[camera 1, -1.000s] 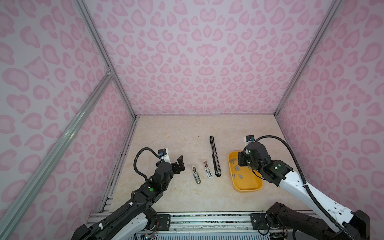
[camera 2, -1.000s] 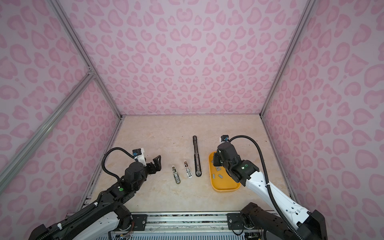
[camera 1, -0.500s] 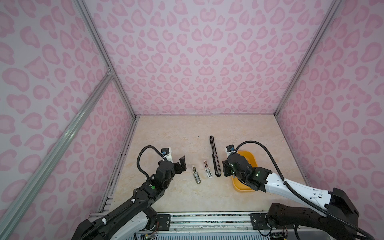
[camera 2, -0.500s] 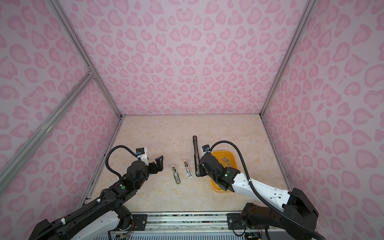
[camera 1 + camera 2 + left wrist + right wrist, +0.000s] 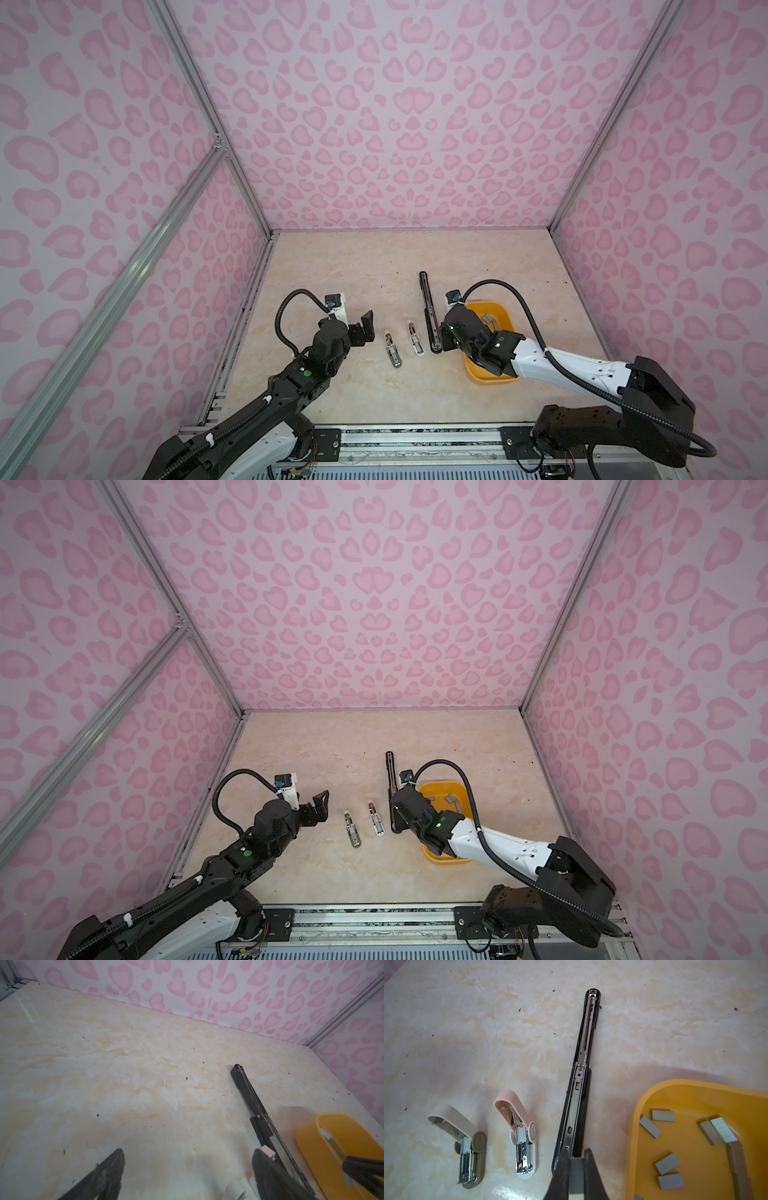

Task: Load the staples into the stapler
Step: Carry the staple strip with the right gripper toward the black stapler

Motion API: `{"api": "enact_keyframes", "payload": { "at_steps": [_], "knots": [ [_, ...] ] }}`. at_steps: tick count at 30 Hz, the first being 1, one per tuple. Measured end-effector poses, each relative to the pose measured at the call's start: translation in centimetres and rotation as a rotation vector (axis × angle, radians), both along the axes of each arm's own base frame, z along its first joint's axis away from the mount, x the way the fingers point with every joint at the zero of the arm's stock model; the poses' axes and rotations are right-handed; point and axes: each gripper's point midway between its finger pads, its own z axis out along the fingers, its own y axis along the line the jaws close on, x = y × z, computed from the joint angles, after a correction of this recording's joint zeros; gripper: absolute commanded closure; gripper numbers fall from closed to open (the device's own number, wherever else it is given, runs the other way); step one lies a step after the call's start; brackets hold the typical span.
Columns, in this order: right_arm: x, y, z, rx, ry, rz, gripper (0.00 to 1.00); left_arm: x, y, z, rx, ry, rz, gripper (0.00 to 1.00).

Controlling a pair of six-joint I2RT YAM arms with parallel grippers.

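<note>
Just changed: position of the right gripper [image 5: 576, 1154], from above the orange tray [image 5: 675, 1088] across to the near end of the black stapler [image 5: 581, 1084].
Right gripper fingers: pressed in on one grey staple strip [image 5: 576, 1176], pinching it.
Strip position: directly over the near end of the black stapler, in line with its silver channel [image 5: 575, 1109]; touching or just above, impossible to tell.
Black stapler: flat on the table [image 5: 508, 1022], folded fully open, channel facing up, no staples visible in it.
Spare staples [image 5: 667, 1163]: loose grey strips in the orange tray, just beside the black stapler on the right arm's side.
Small staplers: pink stapler [image 5: 521, 1136] just beside the black stapler, opposite the tray; beige stapler [image 5: 467, 1147] one place further out; both hinged open.
Left gripper [image 5: 361, 330]: fingers spread wide, holding nothing, hanging beyond the beige stapler, well apart from the black stapler.
Meaning for the task: pick-up and carry apparently finished, loading not yet done.
Next move, as a judgement: lowering the strip legs-down into the channel, kept parallel to the black stapler, then release.
Risk: thin strip, narrow channel; easily tilted, jammed on the rail, or snapped if pressed askew.
</note>
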Motion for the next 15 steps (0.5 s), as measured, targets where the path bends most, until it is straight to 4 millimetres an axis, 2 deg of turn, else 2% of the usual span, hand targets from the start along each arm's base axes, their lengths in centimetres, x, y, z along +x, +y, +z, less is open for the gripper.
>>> {"api": "enact_keyframes", "payload": {
  "at_steps": [9,15],
  "knots": [
    [0.3,1.3,-2.0,-0.004,0.056,0.0,1.0,0.0,0.2,0.5,0.002,-0.015,0.007,0.03],
    [0.4,1.9,-2.1,0.009,0.063,-0.002,1.0,0.0,0.3,0.8,0.0,-0.028,0.008,0.03]
  ]
}}
